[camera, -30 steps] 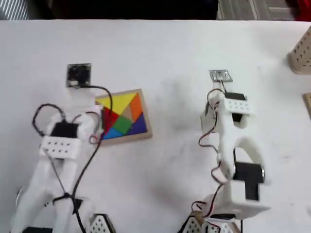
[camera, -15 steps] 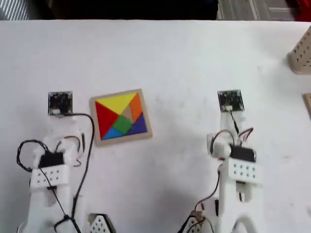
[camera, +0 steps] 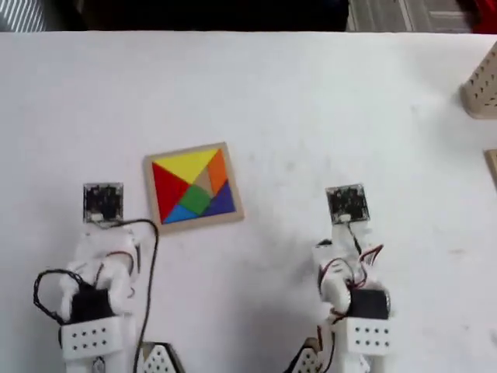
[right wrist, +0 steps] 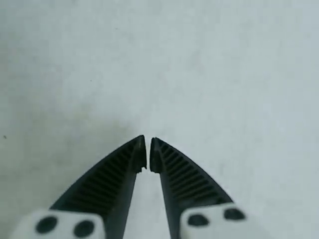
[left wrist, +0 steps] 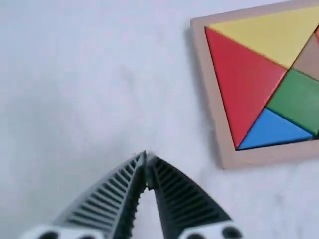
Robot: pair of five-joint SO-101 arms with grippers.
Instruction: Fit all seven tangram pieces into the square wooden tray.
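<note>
Both arms have backed off toward the near side of the tabletop (camera: 326,93). A second ago the left arm (camera: 97,264) was right up against the tray's left edge. Now it sits well clear of the tray (camera: 203,223), down and to its left in the high view. The right arm (camera: 349,299) has pulled in too and is parked well off to the tray's right, nearer the front edge than the tray is. The tray itself hasn't budged.

All seven tangram pieces (camera: 194,186) sit inside the square wooden tray and look flush:
- yellow triangle (camera: 189,165) along the far side
- red triangle (camera: 168,186) on the left
- orange piece (camera: 219,167) at the far right corner
- small tan piece (camera: 204,181) in the middle
- green square (camera: 196,200) just below it
- light blue triangle (camera: 178,214) at the near left
- dark blue piece (camera: 221,200) at the near right

In the left wrist view the left jaws are closed tip to tip on nothing. They hang over bare tabletop just beside the tray's rim (left wrist: 215,99), not touching it. The right jaws are closed down to a hair of a gap at the tips, also with nothing in them, well apart from the tray.

A pale perforated block (camera: 481,85) sits far off to the tray's right, further back.
</note>
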